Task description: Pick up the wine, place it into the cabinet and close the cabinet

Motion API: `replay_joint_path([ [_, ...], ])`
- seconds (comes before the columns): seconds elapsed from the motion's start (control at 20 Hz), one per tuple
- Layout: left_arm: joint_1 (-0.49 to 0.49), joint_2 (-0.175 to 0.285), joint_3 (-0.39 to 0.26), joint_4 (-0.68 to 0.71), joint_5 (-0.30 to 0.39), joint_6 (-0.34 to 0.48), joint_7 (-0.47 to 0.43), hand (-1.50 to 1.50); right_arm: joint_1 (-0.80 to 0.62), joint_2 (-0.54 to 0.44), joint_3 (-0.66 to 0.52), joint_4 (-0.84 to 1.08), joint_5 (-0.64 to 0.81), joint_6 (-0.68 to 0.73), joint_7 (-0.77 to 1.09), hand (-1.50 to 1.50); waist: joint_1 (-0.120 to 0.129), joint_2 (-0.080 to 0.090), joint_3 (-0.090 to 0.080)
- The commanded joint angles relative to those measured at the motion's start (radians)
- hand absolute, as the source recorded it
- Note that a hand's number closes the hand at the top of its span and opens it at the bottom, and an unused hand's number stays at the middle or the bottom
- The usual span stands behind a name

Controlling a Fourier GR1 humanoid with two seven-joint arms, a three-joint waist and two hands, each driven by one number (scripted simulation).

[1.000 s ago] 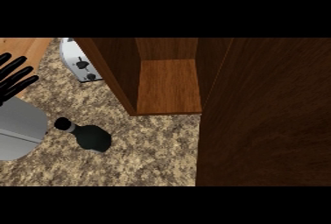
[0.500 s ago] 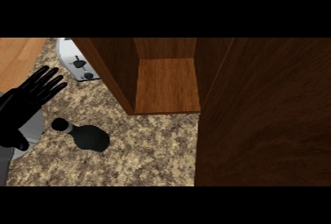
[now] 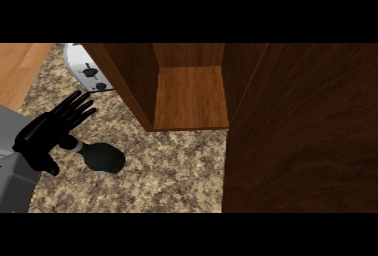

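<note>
A dark wine bottle (image 3: 101,156) stands on the speckled counter at the lower left, seen from above. My left hand (image 3: 52,131) hovers right beside its neck, fingers straight and spread, partly covering the bottle's top. Its thumb hangs down left of the bottle. The wooden cabinet (image 3: 188,97) is open, showing a bare shelf, with its door (image 3: 303,130) swung out and filling the right side. My right hand is not in view.
A silver toaster (image 3: 87,70) sits at the back left, just left of the cabinet's side wall. The counter's left edge meets a wooden floor (image 3: 18,70). Speckled counter (image 3: 170,175) stretches between the bottle and the door.
My left hand has moved right and down from the far left edge toward the bottle, now overlapping its neck. The bottle and the cabinet keep their places relative to each other.
</note>
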Motion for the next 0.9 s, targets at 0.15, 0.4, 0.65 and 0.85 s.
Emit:
replay_joint_path([
  [0.15, -0.039, -0.037, -0.040, 0.187, -0.117, -0.107, -0.165, -1.50, 0.017, 0.029, 0.034, -0.098, -0.071, -0.012, 0.043, -1.50, -0.002, 0.003, -0.002],
  [0.4, -0.024, -0.038, -0.055, 0.255, -0.142, -0.144, -0.202, -1.50, 0.073, 0.005, -0.004, -0.138, -0.118, 0.022, 0.034, -1.50, -0.003, 0.000, -0.001],
  [0.65, -0.044, -0.060, -0.072, 0.335, -0.186, -0.132, -0.244, -1.50, 0.060, 0.019, 0.031, -0.133, -0.080, 0.011, 0.039, -1.50, -0.011, 0.003, -0.003],
  [0.85, -0.054, -0.062, -0.080, 0.360, -0.200, -0.160, -0.279, -1.50, -0.009, 0.030, 0.022, -0.095, -0.058, -0.015, 0.036, -1.50, -0.003, 0.006, -0.004],
])
